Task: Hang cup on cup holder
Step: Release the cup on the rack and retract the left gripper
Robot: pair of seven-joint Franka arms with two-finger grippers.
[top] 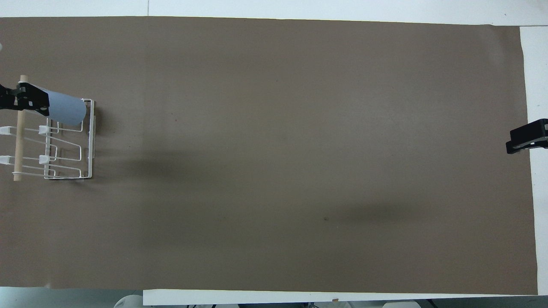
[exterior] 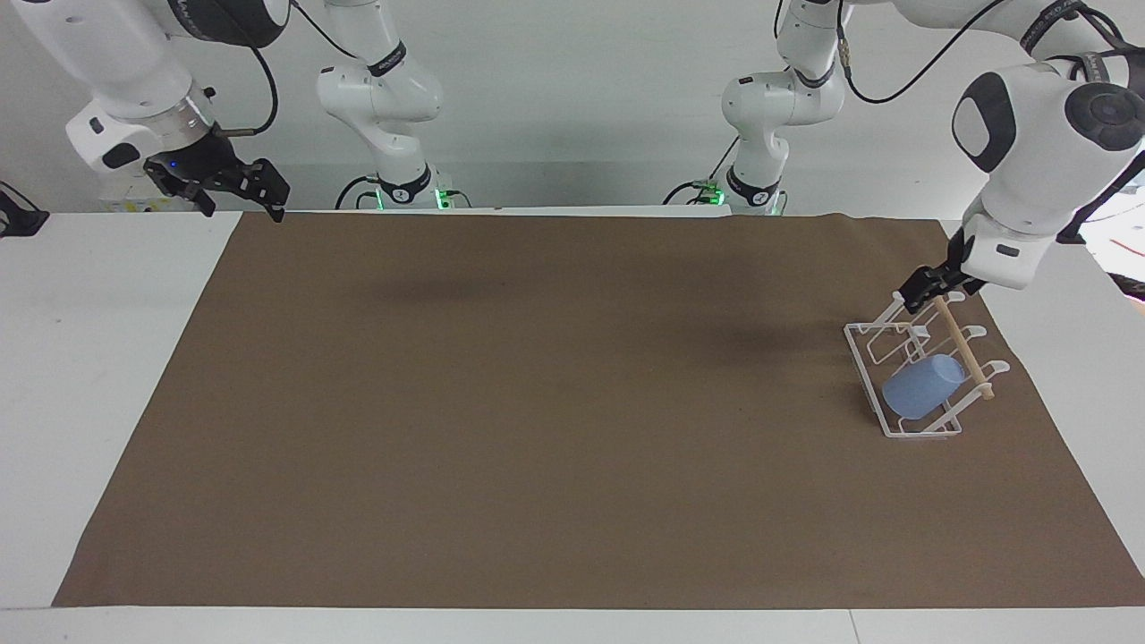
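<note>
The light-blue cup hangs tilted on a prong of the white wire cup holder, its base up by the wooden dowel. The holder stands on the mat at the left arm's end of the table. My left gripper is in the air above the cup's base. In the overhead view this gripper covers the base of the cup, beside the holder. My right gripper waits open and empty at the right arm's end of the table; it also shows in the overhead view.
A brown mat covers most of the white table. The holder's other prongs carry nothing. The two arm bases stand at the table's edge nearest the robots.
</note>
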